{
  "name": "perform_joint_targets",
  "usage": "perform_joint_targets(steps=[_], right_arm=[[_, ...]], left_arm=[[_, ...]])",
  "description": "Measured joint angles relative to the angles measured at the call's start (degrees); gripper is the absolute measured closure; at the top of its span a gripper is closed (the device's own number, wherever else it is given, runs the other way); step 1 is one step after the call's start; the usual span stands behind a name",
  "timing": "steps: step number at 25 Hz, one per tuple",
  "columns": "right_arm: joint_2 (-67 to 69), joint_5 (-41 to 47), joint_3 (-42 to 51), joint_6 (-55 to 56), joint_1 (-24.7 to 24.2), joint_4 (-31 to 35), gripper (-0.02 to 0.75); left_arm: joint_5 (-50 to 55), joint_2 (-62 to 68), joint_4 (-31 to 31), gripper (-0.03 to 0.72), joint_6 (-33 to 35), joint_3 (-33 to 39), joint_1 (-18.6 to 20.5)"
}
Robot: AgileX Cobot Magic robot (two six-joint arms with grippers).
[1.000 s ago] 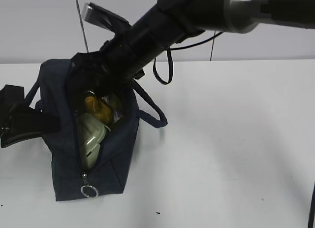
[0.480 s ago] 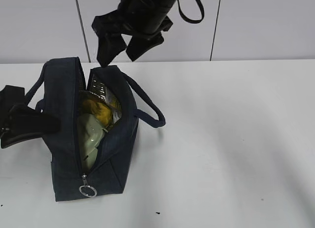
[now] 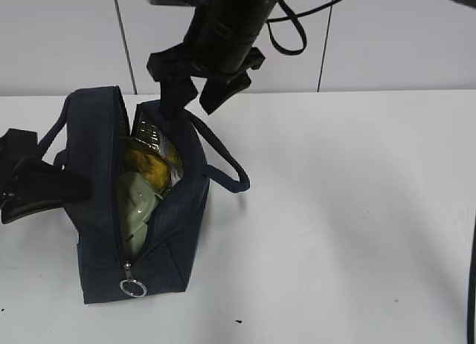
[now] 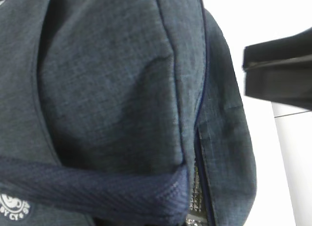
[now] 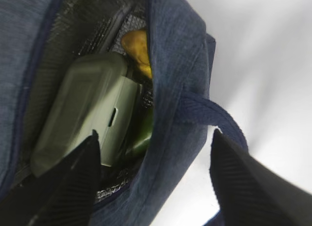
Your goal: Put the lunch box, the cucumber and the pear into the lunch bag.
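Note:
The navy lunch bag (image 3: 175, 232) stands on the left of the table with its top zipper open. Inside it lie the pale green lunch box (image 3: 136, 204) and the yellow pear (image 3: 145, 163). In the right wrist view the lunch box (image 5: 87, 106), the pear (image 5: 136, 50) and a strip of green cucumber (image 5: 144, 131) lie together in the bag (image 5: 170, 84). My right gripper (image 3: 192, 100) hangs open and empty just above the bag's far end (image 5: 153, 137). My left gripper (image 3: 71, 184) is shut on the bag's left side by the handle (image 4: 97, 189); its fingers are hidden.
A metal ring pull (image 3: 134, 288) hangs at the bag's near end. One loop handle (image 3: 227, 166) lies out to the right on the white table (image 3: 349, 218). A black cable loop (image 3: 286, 32) dangles from the right arm in front of the wall.
My right arm has pulled up out of the bag, where it reached a second ago. Its gripper has since dipped slightly and its jaws have narrowed a little. The left gripper has not moved.

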Motion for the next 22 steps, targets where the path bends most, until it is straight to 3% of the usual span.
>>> perform_joint_targets(steps=[6,13,18,22], right_arm=[[3.8,0.0,0.1,0.1,0.0,1.3,0.302],[5.0,0.0,0.1,0.2,0.0,1.7,0.698],[4.8,0.0,0.1,0.2,0.0,0.7,0.731],[2.9,0.2,0.1,0.2,0.0,-4.5,0.732]], left_arm=[[0.0,0.0,0.0,0.707,0.0,0.0,0.0],[-0.1,0.0,-0.1,0.707,0.0,0.0,0.0],[-0.4,0.0,-1.6,0.707,0.0,0.0,-0.2],[-1.9,0.0,-2.7,0.707,0.0,-1.6,-3.3]])
